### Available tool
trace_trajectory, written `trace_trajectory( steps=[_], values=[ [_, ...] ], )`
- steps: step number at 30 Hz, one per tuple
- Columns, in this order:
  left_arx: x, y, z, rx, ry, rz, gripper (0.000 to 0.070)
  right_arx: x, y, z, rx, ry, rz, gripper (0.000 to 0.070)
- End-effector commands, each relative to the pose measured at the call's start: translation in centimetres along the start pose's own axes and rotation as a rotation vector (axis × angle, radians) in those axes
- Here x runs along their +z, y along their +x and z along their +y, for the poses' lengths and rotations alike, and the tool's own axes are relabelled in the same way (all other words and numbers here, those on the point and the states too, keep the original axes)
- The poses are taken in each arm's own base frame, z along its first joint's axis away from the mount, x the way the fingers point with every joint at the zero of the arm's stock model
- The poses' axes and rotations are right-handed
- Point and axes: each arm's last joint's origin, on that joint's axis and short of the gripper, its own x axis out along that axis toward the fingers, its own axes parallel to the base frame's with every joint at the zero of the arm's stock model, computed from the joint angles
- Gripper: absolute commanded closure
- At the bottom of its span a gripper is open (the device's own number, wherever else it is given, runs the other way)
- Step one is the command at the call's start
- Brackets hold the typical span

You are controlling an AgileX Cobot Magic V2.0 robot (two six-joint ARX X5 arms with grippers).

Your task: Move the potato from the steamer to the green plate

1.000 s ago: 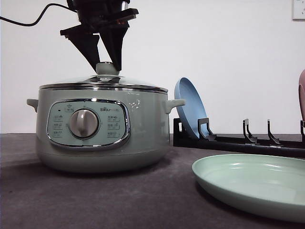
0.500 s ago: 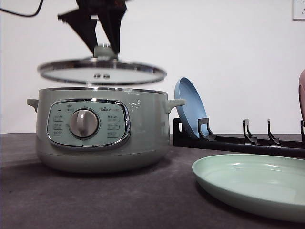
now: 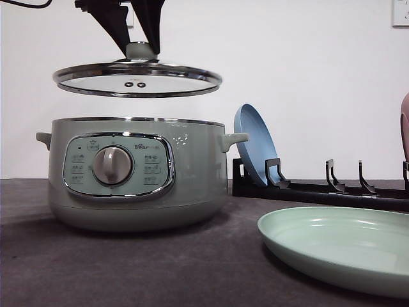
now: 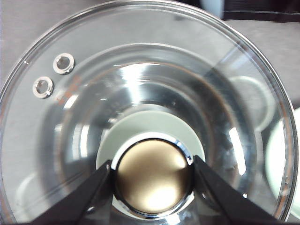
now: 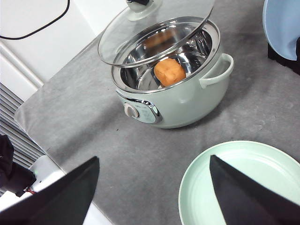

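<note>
A grey table (image 3: 128, 268) is seen, on which the steamer (image 3: 137, 173), the green plate (image 3: 339, 246) and a black rack (image 3: 319, 188) are set.

Potato (image 5: 169, 71) inside steamer (image 5: 180, 101) — lid raised

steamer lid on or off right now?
Off. The left hand grips the lid by its knob, level above the steamer, with a clear gap to the rim. The potato sits inside.
</note>
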Motion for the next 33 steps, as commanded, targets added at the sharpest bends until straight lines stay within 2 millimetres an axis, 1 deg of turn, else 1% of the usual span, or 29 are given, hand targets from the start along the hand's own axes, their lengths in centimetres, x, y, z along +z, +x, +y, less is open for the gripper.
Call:
trace_trajectory(
  steps=[1,4,10,15,20,25,28,30,33],
  values=[
    [0.1,-1.8,0.8,0.022,-0.002,-0.052,0.07,0.4,-0.2,0.2,-0.008,-0.001,-0.016,0.0233],
    [0.0,-2.2,2.5,0.044,-0.039,-0.059,0.07,0.4,-0.2,0.2,-0.02,-0.002,-0.019,0.0233],
    [-0.6,-3.0,6.8,0.107,-0.142,-0.069,0.07,0.4,-0.2,0.2,-0.019,-0.006,-0.019,0.0233],
    [-1.5,-3.5,10.5,0.16,-0.233,-0.055,0.07,0.4,-0.2,0.2,-0.02,-0.005,-0.018,0.0233],
    [-2.4,-4.0,13.4,0.204,-0.306,-0.055,0.07,0.4,-0.2,0.1,-0.041,-0.005,-0.023,0.0233],
    [-3.2,-4.4,15.6,0.239,-0.363,-0.054,0.07,0.4,-0.2,0.0,-0.065,-0.004,-0.026,0.0233],
    [-3.6,-4.6,16.5,0.253,-0.387,-0.054,0.07,0.5,0.2,-0.1,-0.067,0.003,-0.012,0.0234],
    [-3.8,-4.8,17.0,0.26,-0.399,-0.053,0.07,0.7,0.7,-0.4,-0.069,0.015,0.014,0.0234],
    [-4.0,-4.9,17.4,0.268,-0.412,-0.053,0.07,1.3,2.1,-0.9,-0.053,0.042,0.076,0.0234]
  ],
)
